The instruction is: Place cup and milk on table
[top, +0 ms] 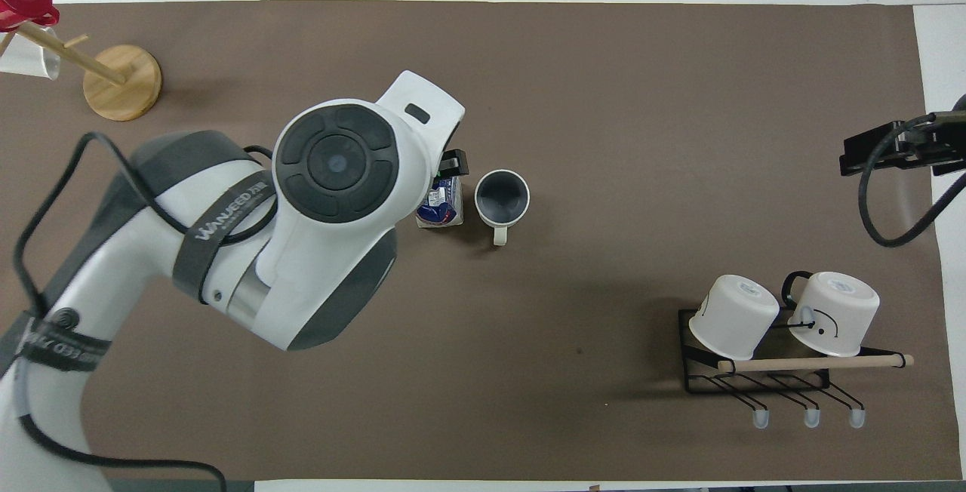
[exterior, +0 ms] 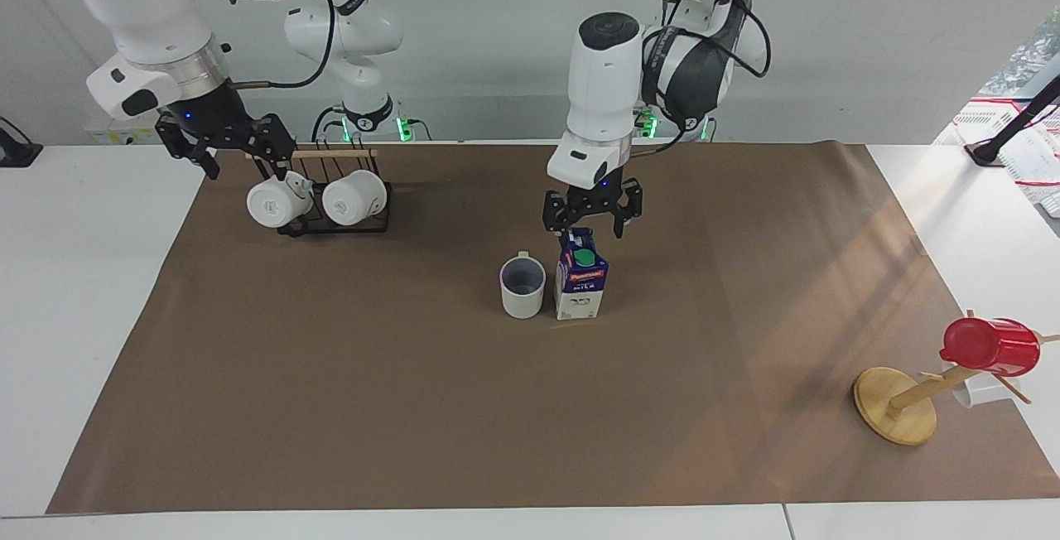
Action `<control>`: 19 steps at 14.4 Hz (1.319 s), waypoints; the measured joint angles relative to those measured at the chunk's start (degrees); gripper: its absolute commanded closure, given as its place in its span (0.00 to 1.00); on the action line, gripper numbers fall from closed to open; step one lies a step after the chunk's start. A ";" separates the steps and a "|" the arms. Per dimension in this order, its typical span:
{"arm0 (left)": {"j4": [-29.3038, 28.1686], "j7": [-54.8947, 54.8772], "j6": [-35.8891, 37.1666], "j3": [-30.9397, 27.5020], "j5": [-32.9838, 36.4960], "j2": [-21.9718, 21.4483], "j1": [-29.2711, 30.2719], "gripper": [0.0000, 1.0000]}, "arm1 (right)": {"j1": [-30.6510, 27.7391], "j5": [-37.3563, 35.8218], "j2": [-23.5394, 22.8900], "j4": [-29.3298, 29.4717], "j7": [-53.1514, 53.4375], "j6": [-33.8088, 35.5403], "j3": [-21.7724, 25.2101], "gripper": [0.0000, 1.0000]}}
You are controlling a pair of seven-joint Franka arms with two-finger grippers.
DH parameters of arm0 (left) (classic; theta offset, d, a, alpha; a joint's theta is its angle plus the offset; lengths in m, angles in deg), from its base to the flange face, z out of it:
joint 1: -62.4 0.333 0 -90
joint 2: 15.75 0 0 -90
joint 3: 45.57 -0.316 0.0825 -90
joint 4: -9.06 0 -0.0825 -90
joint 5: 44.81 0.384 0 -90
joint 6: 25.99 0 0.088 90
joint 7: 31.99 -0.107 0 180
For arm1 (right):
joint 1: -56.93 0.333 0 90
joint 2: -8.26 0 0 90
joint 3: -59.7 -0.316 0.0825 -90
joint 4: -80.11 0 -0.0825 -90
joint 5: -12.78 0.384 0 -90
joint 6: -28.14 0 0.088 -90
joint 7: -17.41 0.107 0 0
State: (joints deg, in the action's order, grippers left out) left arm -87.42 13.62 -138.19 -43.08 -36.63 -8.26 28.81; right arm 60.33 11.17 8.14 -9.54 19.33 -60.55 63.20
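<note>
Facing view first: your right gripper (exterior: pixel 231 161) hangs by the black wire rack (exterior: pixel 335 221) with its two white mugs (exterior: pixel 318 199), fingers apart, holding nothing. Next you see the off-white mug with the grey-blue inside (exterior: pixel 522 286) standing on the big brown paper sheet (exterior: pixel 331 407). Just beside it, toward the left arm's end, stands the small blue and white milk carton with the green cap (exterior: pixel 580 277). Your left gripper (exterior: pixel 591 228) hangs right over the carton, fingers apart, not touching it. Last, you see the red cup on the wooden stand (exterior: pixel 990 346).
</note>
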 measured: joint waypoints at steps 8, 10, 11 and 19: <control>-6.62 -22.74 4.19 -0.76 -4.40 -9.33 16.36 0.00 | -0.02 0.00 0.00 -0.24 0.00 0.10 0.04 0.00; -6.43 -30.03 7.22 -1.08 -5.10 -10.06 20.93 0.00 | -0.03 0.00 0.00 -0.24 0.00 0.10 0.04 0.00; -6.01 -33.98 8.86 -1.21 -5.61 -10.47 23.14 0.00 | -0.03 0.00 0.00 -0.24 0.00 0.10 0.05 0.00; 6.75 -47.33 23.28 -1.56 -8.94 -9.81 34.87 0.00 | -0.03 0.00 0.00 -0.24 0.00 0.16 0.05 0.00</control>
State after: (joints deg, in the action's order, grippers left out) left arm -80.68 -33.70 -114.91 -44.64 -45.57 -18.08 63.68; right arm 60.30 11.17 8.14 -9.78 19.33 -60.39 63.25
